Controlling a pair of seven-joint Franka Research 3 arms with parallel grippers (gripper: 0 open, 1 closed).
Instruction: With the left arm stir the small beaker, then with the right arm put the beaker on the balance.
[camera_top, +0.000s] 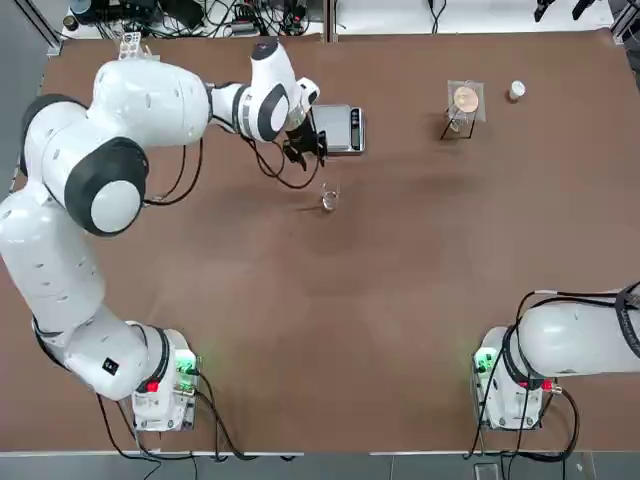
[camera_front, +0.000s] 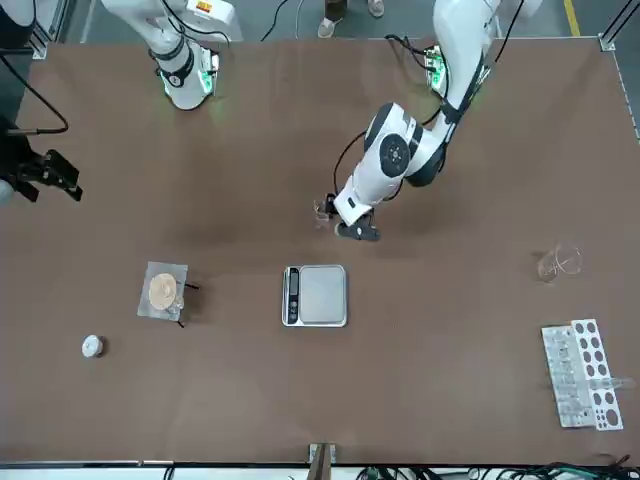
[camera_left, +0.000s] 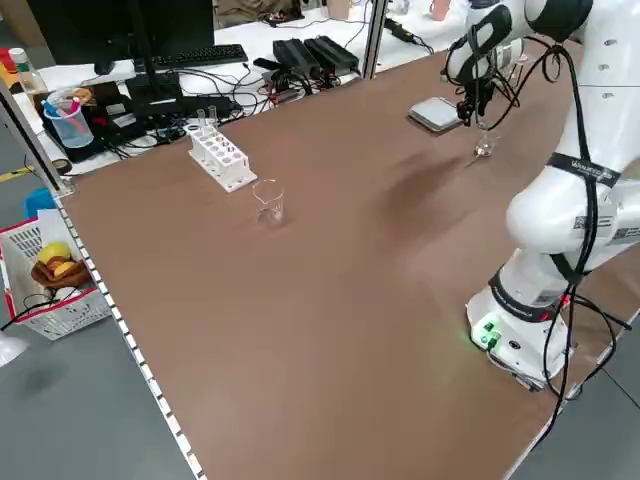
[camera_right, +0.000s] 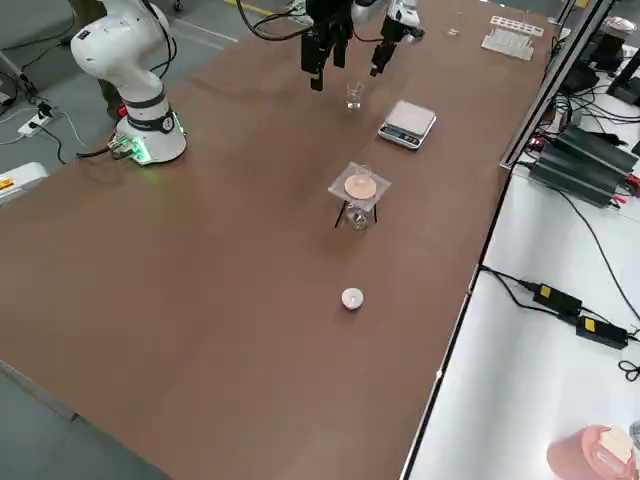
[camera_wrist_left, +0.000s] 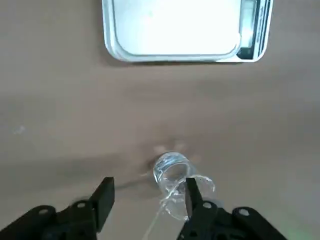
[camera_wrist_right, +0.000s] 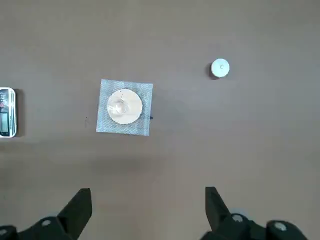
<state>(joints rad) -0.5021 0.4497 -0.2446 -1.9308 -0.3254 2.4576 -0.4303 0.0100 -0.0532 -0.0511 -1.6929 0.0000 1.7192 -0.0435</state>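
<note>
The small beaker (camera_top: 329, 197) stands upright on the bare tabletop (camera_top: 400, 300), around the middle of it and a little toward the far side. It is near the balance (camera_top: 339, 129) but apart from it, on the balance's near side. The balance's plate carries nothing.

My left pincer (camera_wrist_left: 147, 197) hangs just above and beside the beaker, its fingers apart. In the left wrist view a thin clear rod (camera_wrist_left: 159, 215) seems to run from between my fingers toward the beaker's mouth, though I cannot tell whether its tip is inside the glass, or whether my fingers truly bear on it. From above, my left pincer sits between the beaker and the balance.

My right pincer (camera_wrist_right: 145, 207) is well off to the right, raised above the tabletop with its fingers wide apart and holding nothing. Below it lie a small mesh square on a stand (camera_wrist_right: 123, 107) and a little white cap (camera_wrist_right: 220, 68).

By my reckoning I am at the stirring step, at its start or its end; I cannot say which. Everything for my right arm is left: reach across, close on the beaker, lift it and set it on the plate.

At the far left a larger glass vessel (camera_left: 269, 199) and a test-tube rack (camera_left: 221, 156) stand untouched.
</note>
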